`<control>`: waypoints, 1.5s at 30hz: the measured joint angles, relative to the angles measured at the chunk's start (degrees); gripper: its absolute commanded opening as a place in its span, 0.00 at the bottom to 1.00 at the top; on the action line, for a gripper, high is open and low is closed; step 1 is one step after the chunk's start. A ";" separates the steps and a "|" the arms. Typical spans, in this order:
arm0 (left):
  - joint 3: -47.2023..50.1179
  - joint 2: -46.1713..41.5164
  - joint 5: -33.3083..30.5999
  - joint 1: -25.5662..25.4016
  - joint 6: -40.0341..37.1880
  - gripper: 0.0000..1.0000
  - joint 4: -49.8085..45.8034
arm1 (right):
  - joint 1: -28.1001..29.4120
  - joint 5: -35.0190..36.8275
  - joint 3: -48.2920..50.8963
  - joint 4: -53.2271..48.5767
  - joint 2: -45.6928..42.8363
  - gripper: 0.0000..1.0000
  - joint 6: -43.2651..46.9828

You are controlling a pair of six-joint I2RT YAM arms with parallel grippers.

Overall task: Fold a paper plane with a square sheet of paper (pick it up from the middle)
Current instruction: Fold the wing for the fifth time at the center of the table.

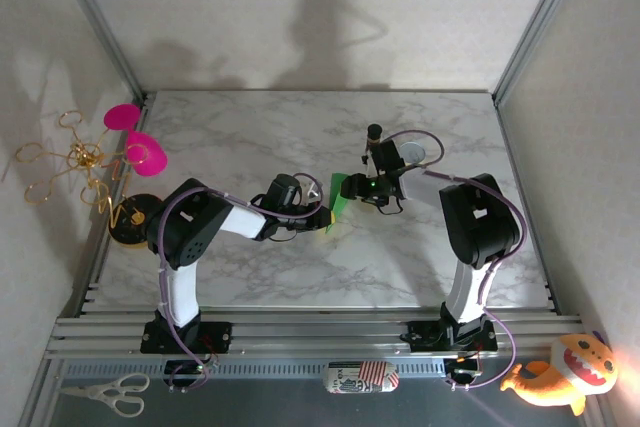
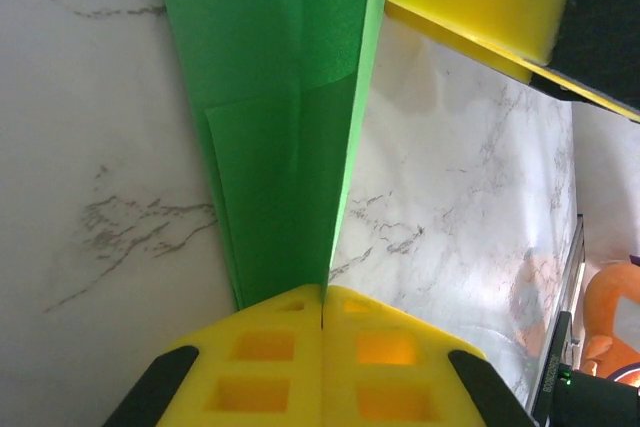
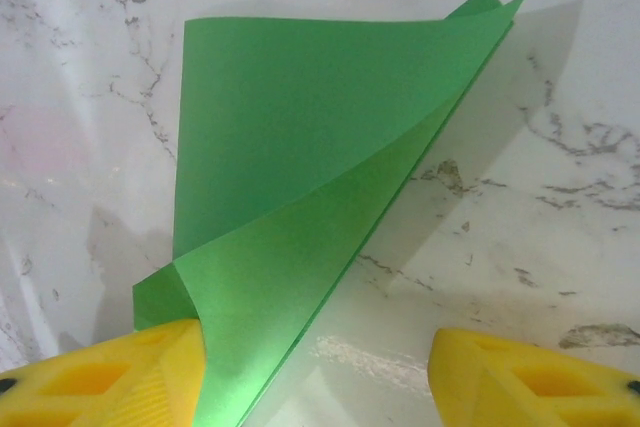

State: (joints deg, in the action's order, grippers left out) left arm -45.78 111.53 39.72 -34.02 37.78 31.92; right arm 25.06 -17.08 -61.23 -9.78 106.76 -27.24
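The only print in view is on a small striped pouch (image 1: 362, 377) on the rail at the near edge, and it is too small to read. The sheet of paper (image 1: 340, 194) itself is plain – bright green, with no mark or writing on it.

It is folded into several layers. In the right wrist view it is a broad triangular shape (image 3: 300, 177) with a straight top edge and a long slanted edge running from the upper right corner down to the lower left. The layers fan slightly apart at that upper right corner, and its shadow falls on the marble beside it. In the left wrist view it is a long tapering strip (image 2: 275, 127) with a crease down its length and the edge of an inner flap showing.

The paper sits over the middle of the white marble tabletop (image 1: 300, 267), between the two tools. The left tool (image 2: 322, 347) is clenched on the paper's narrow end, which runs straight into the seam between its yellow pads (image 2: 260, 367). The right tool (image 3: 315, 387) is released – its two yellow fingers (image 3: 100, 382) stand well apart. The paper's lower corner lies against the finger on the left of that view, and bare marble lies between the paper and the other finger.
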 measured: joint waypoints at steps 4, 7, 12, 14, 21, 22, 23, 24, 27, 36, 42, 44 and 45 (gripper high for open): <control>0.04 0.02 0.26 0.00 -0.07 0.15 0.42 | 0.59 1.33 -1.29 -1.66 0.63 0.67 -0.44; 0.04 0.00 1.05 0.02 -0.02 0.19 0.87 | 1.07 2.32 -2.21 -2.82 1.09 0.69 -0.66; 0.04 0.00 1.42 0.04 0.02 0.20 1.09 | 1.86 3.89 -3.48 -4.39 1.70 0.71 -0.83; 0.04 0.00 1.44 0.07 0.02 0.20 1.07 | 2.16 4.57 -3.78 -4.76 1.86 0.71 -0.85; 0.04 -0.17 1.22 0.04 -0.09 0.23 0.83 | 3.10 7.37 -5.62 -6.99 2.95 0.72 -2.62; 0.04 -0.26 1.18 0.00 -0.24 0.23 0.70 | 3.15 7.74 -5.95 -7.39 3.13 0.72 -3.04; 0.04 -0.39 1.07 -0.02 -0.31 0.24 0.50 | 3.28 8.09 -6.25 -7.67 3.39 0.72 -3.52; 0.04 -0.50 1.03 -0.07 -0.37 0.24 0.42 | 3.37 8.35 -6.43 -7.85 3.52 0.72 -3.91; 0.04 -0.87 0.55 -0.17 -0.70 0.24 -0.20 | 3.50 8.85 -6.67 -8.09 3.72 0.73 -4.52; -1.44 -2.10 -2.54 -0.81 -1.79 0.28 -5.05 | 3.89 9.90 -6.75 -8.11 3.98 0.73 -5.16; -3.39 -2.10 -3.76 -1.27 -2.01 0.28 -9.07 | 3.98 10.05 -6.75 -8.11 4.07 0.73 -5.18; -4.15 -2.10 -4.52 -1.53 -2.21 0.28 -10.71 | 3.98 10.05 -6.78 -8.11 4.09 0.74 -5.18; -4.50 -2.10 -4.83 -1.64 -2.25 0.28 -11.41 | 3.98 10.05 -6.78 -8.11 4.09 0.74 -5.20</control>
State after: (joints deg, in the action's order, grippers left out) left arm -50.28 109.43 34.89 -35.66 35.53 20.51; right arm 29.04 -7.03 -68.01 -17.89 110.85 -32.45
